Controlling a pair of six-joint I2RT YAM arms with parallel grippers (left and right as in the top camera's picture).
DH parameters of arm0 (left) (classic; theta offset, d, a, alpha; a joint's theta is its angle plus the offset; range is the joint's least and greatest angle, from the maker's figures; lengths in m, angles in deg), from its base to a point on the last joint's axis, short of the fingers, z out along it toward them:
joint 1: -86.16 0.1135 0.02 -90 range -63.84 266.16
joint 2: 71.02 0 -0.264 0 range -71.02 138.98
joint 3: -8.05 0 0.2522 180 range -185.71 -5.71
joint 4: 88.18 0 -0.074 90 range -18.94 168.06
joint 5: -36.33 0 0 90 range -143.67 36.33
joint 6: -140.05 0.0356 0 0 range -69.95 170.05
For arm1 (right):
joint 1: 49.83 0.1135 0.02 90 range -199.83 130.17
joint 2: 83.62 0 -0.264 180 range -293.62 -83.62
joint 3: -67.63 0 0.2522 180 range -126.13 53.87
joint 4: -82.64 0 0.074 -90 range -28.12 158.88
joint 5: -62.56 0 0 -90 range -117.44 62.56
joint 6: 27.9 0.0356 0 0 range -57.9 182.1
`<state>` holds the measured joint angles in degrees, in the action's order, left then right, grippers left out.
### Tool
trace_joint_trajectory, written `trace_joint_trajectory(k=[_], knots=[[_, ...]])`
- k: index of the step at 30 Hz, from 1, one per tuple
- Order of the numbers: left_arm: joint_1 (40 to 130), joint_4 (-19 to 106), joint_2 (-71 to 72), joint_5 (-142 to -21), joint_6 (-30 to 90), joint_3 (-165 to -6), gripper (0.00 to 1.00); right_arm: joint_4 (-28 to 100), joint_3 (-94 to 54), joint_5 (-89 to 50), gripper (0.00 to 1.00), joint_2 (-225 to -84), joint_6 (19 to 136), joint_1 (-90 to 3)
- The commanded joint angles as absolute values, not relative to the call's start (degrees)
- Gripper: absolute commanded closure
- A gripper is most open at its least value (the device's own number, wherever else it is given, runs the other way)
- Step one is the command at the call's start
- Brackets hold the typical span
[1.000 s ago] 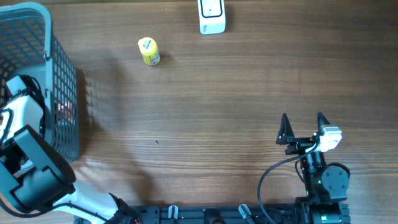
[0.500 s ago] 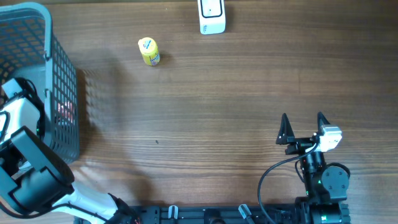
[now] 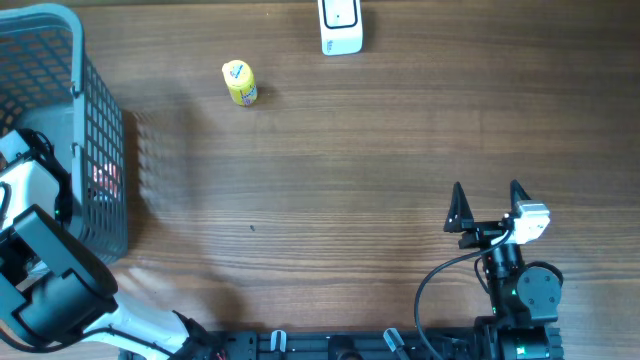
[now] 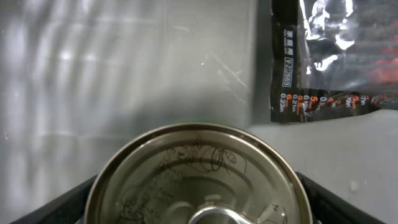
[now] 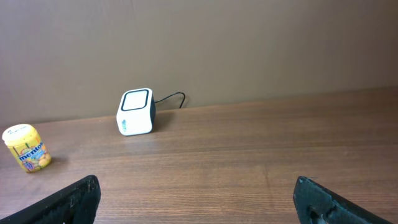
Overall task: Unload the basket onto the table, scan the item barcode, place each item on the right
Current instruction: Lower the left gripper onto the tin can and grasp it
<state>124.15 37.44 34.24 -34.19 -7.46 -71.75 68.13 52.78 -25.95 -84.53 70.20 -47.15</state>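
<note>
A round metal can [image 4: 199, 174] with a pull-tab lid stands upright on the basket floor and fills the lower left wrist view. My left gripper [image 4: 198, 208] is around it from above, one finger [image 4: 68, 205] on each side of the rim, closing but not yet shut on the can. From overhead, the left arm [image 3: 40, 260] reaches into the grey basket [image 3: 100, 130], and its jaws are hidden there. The white barcode scanner [image 3: 341, 27] [image 5: 135, 112] stands at the table's far edge. My right gripper [image 3: 487, 195] [image 5: 199, 199] is open and empty near the front right.
A dark foil pouch [image 4: 336, 56] lies on the basket floor beyond the can. A yellow candy tub [image 3: 240, 83] [image 5: 26, 148] stands on the table left of the scanner. The basket's mesh walls rise around the left arm.
The left arm has shifted slightly further left inside the basket. The right arm, scanner and yellow tub have not moved.
</note>
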Motion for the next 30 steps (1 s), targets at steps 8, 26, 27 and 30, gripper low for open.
trace_joint_trajectory(k=[8, 26, 27, 30], knots=[[124.57, 36.91, 34.74, -36.75, -7.38, -70.53, 0.26, 68.41, 53.24, -25.20, 0.00, -84.42, 69.96, -47.02], [124.57, 36.76, 34.74, -36.75, -7.38, -70.53, 0.33, 68.41, 53.24, -25.20, 0.00, -84.42, 69.96, -47.02], [124.57, 36.76, 34.74, -36.75, -7.40, -70.55, 0.33, 68.41, 53.24, -25.20, 0.00, -84.42, 69.98, -47.02], [124.57, 36.76, 34.74, -36.77, -7.40, -70.55, 0.33, 68.41, 53.24, -25.20, 0.00, -84.42, 69.98, -47.02]])
